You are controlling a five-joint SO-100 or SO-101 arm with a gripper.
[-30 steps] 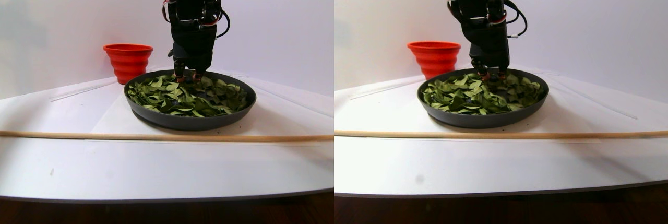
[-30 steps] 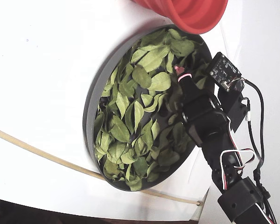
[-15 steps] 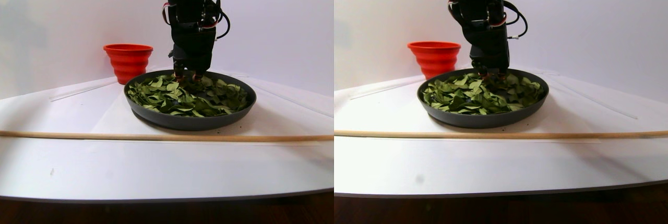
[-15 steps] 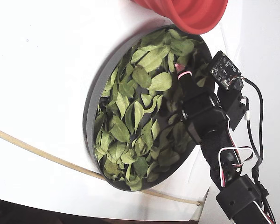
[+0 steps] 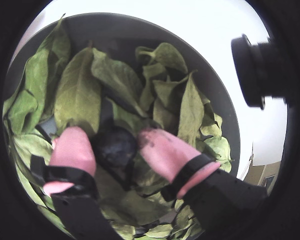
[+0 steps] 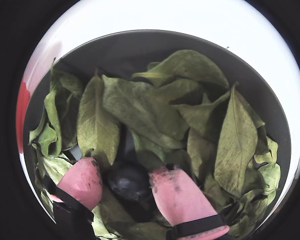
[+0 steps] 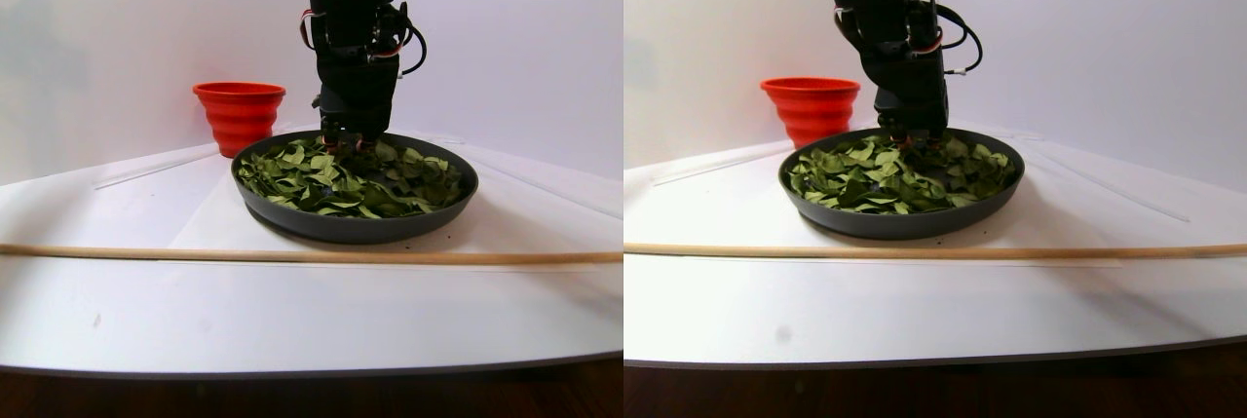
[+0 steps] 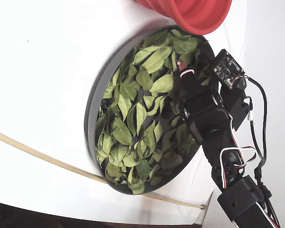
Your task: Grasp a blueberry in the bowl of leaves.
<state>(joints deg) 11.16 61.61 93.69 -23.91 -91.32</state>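
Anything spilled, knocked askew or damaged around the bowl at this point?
Nothing stands out. The leaves all lie inside the bowl, the red cup stands upright behind it, and the wooden stick lies flat in front. The claw straddles a dark blueberry among the leaves.

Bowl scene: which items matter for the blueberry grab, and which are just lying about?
In play:
- blueberry
- leaves
- bowl
- gripper, jaws either side of the blueberry

Lying about:
- red ribbed cup
- wooden stick
- white table
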